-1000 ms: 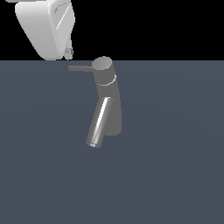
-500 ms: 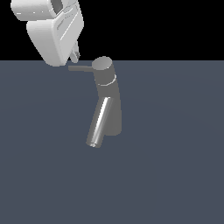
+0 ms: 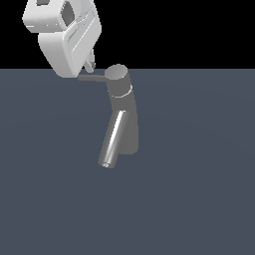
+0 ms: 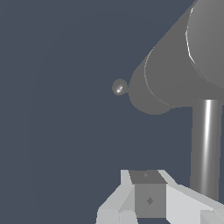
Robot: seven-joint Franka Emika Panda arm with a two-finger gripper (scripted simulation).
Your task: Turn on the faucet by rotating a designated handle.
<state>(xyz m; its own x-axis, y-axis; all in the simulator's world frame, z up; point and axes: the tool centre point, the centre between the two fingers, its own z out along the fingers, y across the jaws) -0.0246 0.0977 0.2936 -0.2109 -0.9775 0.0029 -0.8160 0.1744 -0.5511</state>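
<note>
Exterior view, item one: the white gripper (image 3: 88, 66) in the upper left of the frame, tilted, its body large against the black background, one fingertip showing at its lower edge just above the outer end of the handle (image 3: 93, 77); whether the jaws are parted or closed cannot be told from either picture, and nothing is seen clamped between them. Item two: the handle, a thin grey rod running sideways toward the frame's left from the top section of the faucet (image 3: 121, 107). Item three: the faucet, a dark grey upright cylinder with a flat round top, standing at centre, slightly above the middle of the frame, on the slate-blue surface (image 3: 199, 189). Item four: the spout (image 3: 112, 140), a shiny slanted tube descending toward the lower left of the faucet body. Wrist view: the gripper's fingers (image 4: 148, 197) appear at the lower edge, the faucet body large in the upper right. Step in hand, by judgement: the approach to the handle, contact not confirmed. The next move calls for a fingertip set firmly against the rod's side, then a sweeping push around the faucet's axis. Containers: none in either view.
</note>
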